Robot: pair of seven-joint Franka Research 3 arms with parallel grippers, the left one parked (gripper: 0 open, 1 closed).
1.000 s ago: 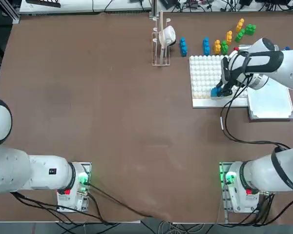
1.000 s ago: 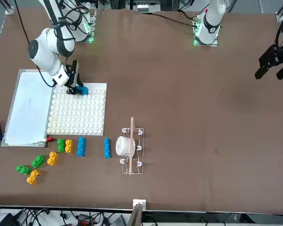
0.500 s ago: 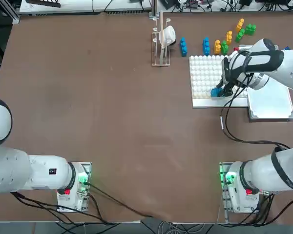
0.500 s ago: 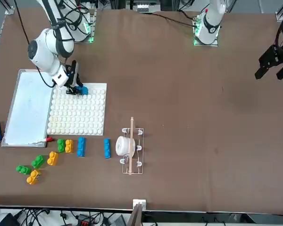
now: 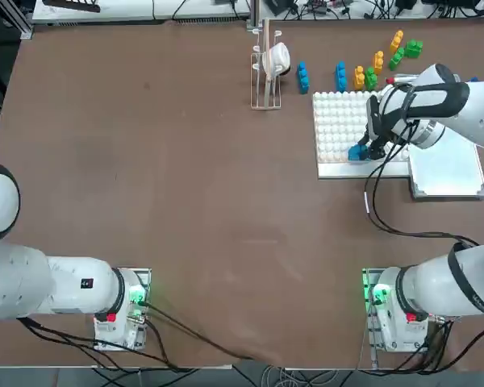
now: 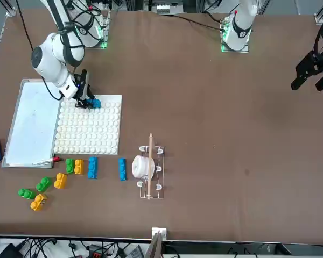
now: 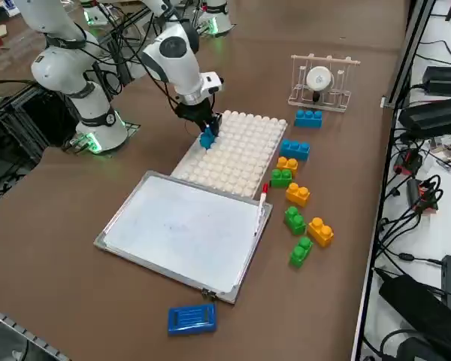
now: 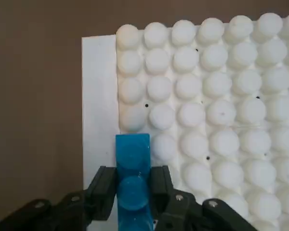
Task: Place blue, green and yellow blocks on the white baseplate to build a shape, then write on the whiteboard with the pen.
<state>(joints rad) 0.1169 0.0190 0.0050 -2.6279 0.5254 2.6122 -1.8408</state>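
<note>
My right gripper [image 8: 133, 186] is shut on a blue block [image 8: 132, 163], with one finger on each side of it. It holds the block low over the white baseplate [image 5: 339, 121], at the near edge where the plain strip [image 8: 100, 106] meets the first studs. I cannot tell whether the block is pressed onto the studs. The same blue block [image 5: 356, 151] shows at the gripper [image 7: 207, 135] in the other views. Loose blue blocks [image 5: 340, 76], green blocks [image 5: 414, 47] and yellow blocks [image 5: 378, 59] lie beyond the plate. The whiteboard [image 7: 184, 229] lies beside the plate, and the pen [image 7: 261, 199] rests along its far edge.
A small wire rack holding a white roll [image 5: 268, 64] stands to the left of the blocks. A smooth blue slab [image 7: 191, 319] lies past the whiteboard's far corner. My arm's cable [image 5: 375, 210] trails over the table in front of the plate.
Almost nothing differs. The right gripper stays shut on the blue block at the plate's near edge, shifting only very slightly.
</note>
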